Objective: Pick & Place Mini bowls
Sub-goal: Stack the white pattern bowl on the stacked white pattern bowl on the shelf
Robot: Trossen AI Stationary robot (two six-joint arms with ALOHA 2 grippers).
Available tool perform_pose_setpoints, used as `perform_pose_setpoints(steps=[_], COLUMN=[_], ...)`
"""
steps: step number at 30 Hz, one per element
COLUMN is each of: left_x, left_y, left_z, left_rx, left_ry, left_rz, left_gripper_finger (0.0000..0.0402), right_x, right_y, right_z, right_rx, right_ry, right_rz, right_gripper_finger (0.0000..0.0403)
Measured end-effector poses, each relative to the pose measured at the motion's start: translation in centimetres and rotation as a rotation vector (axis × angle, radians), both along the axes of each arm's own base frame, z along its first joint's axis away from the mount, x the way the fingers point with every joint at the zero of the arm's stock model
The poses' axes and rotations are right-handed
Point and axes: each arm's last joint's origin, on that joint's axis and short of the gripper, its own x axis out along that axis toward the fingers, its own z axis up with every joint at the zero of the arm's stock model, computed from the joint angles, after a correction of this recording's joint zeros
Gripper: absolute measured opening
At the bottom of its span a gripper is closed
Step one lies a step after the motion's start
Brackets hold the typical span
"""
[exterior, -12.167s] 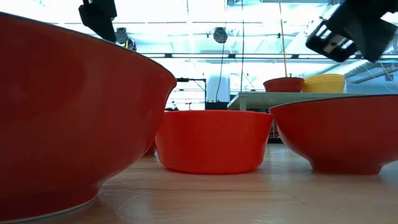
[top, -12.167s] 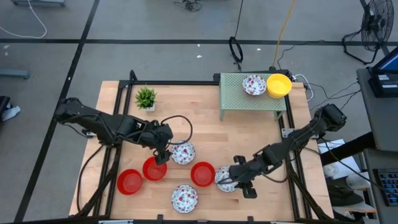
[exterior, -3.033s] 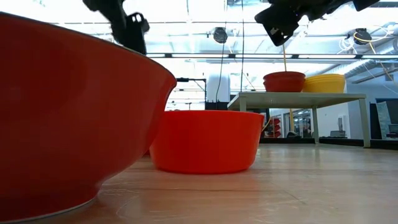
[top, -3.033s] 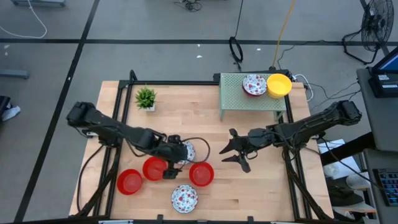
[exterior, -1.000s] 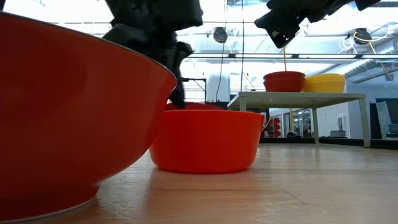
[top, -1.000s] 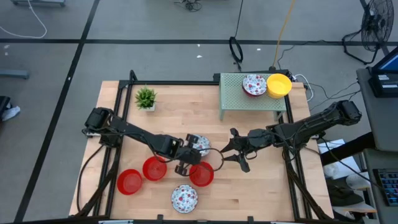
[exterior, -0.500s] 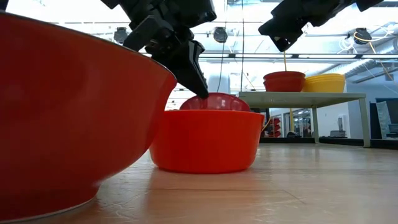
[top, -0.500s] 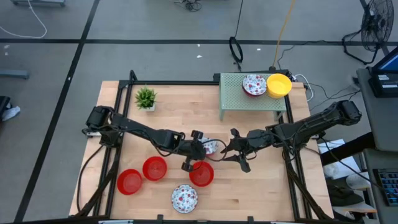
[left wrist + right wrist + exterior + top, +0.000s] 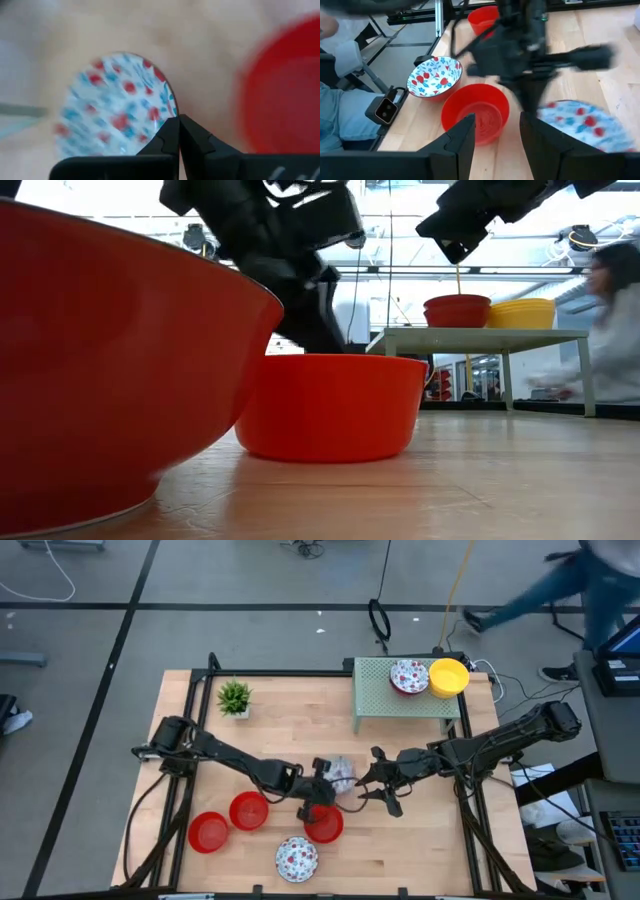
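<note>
A: While the left pincer [image 9: 328, 780] carries the speckled bowl [image 9: 338, 772] above the middle of the tabletop [image 9: 300, 720], what does the view from above tell you?

B: It is clamped on that bowl's rim, just beside the right pincer [image 9: 372, 783], whose fingers stand partly open and empty. It looks like a handover. To do it well, I judge the left arm should hold the bowl level and let go only once the right fingers grip the rim.

A: And the containers?

B: A green shelf [image 9: 380, 700] at the back holds a speckled bowl [image 9: 408, 676] and a yellow bowl [image 9: 448, 677]. Three red bowls and another speckled one sit empty near the front.

A: The level view?

B: A red bowl [image 9: 330, 405] sits below the dark left arm; the carried bowl is hidden.

A: The left wrist?

B: Shut fingertips [image 9: 170, 140] pinch the speckled rim.

A: The right wrist?

B: Its fingers [image 9: 465, 137] are partly open, with the carried bowl [image 9: 580, 122] ahead and an empty red bowl [image 9: 476, 112] below.
</note>
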Motion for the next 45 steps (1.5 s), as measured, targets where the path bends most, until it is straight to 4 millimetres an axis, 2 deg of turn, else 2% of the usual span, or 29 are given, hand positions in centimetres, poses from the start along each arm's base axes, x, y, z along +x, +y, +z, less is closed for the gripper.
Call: perform_pose_setpoints(steps=[3, 8, 16, 21, 30, 32, 34, 41, 45], left_x=[0.5, 0.8, 0.8, 0.8, 0.7, 0.3, -0.2, -4.7, -7.4], left_y=[0.9, 1.7, 1.8, 1.6, 1.7, 1.7, 1.7, 2.5, 2.9], left_z=[0.7, 1.1, 1.0, 1.0, 1.1, 2.0, 3.7, 10.1, 12.7], left_rx=[0.043, -0.021, -0.115, -0.125, -0.148, -0.155, -0.172, -0.291, -0.354], left_ry=[-0.066, -0.091, -0.077, -0.073, -0.075, -0.080, -0.116, -0.137, -0.133], left_rz=[0.063, 0.045, 0.042, 0.041, 0.066, 0.068, 0.078, 0.202, 0.268], left_gripper_finger=[0.0008, 0.0011, 0.0015, 0.0044, 0.0125, 0.0144, 0.0159, 0.0187, 0.0186], right_x=[0.0, -0.1, -0.2, -0.2, -0.3, -0.4, -0.4, 1.0, 1.6], right_y=[0.0, 0.1, 0.0, 0.0, -0.1, -0.2, -0.3, 0.1, 0.4], right_z=[-0.1, -0.2, -0.4, -0.4, -0.6, -1.0, -1.7, -4.2, -5.5], right_rx=[0.010, 0.005, -0.016, -0.020, -0.024, -0.054, -0.097, -0.206, -0.308], right_ry=[0.012, 0.023, 0.043, 0.043, 0.067, 0.101, 0.146, 0.203, 0.220], right_rz=[-0.005, -0.004, -0.022, -0.019, -0.023, -0.051, -0.083, -0.052, -0.004], right_gripper_finger=[0.0141, 0.0141, 0.0141, 0.0141, 0.0141, 0.0141, 0.0141, 0.0141, 0.0141])
